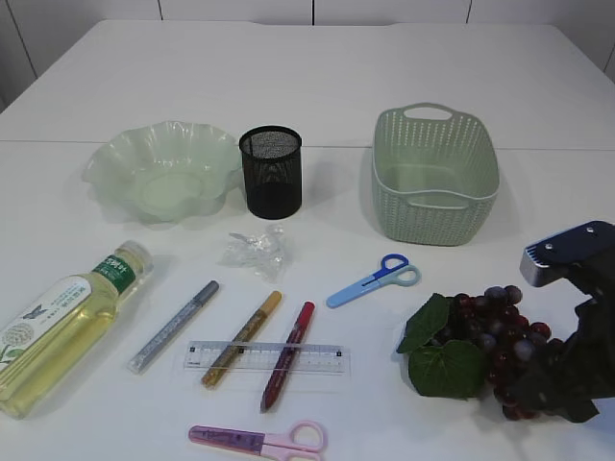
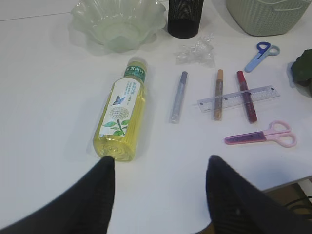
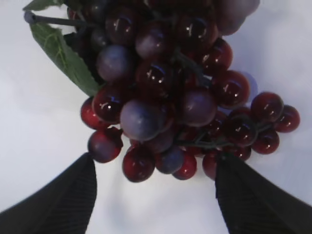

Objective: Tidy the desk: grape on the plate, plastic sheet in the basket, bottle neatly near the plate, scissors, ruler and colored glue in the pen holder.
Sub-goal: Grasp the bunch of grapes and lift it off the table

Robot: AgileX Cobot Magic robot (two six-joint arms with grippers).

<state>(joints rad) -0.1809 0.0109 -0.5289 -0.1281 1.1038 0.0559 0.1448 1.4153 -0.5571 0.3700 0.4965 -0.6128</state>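
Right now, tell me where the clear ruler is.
In the exterior view the ruler lies front and center on the table, across the gold glue pen and red glue pen, above the pink scissors.

Table [image 1: 307,77]: white. Plate [image 1: 163,173]: translucent pale green. Pen holder [image 1: 271,171]: black mesh. Basket [image 1: 434,175]: pale green weave. Bottle [image 1: 62,327]: yellow liquid, white-green label, flower print. Glue pens: silver [image 1: 175,327], gold [image 1: 242,338], red [image 1: 287,355]. Ruler [image 1: 266,358]: clear. Scissors: blue [image 1: 375,279], pink-purple [image 1: 258,439]. Grapes [image 1: 500,336]: dark red and purple, green leaves. Plastic sheet [image 1: 255,252]: clear.
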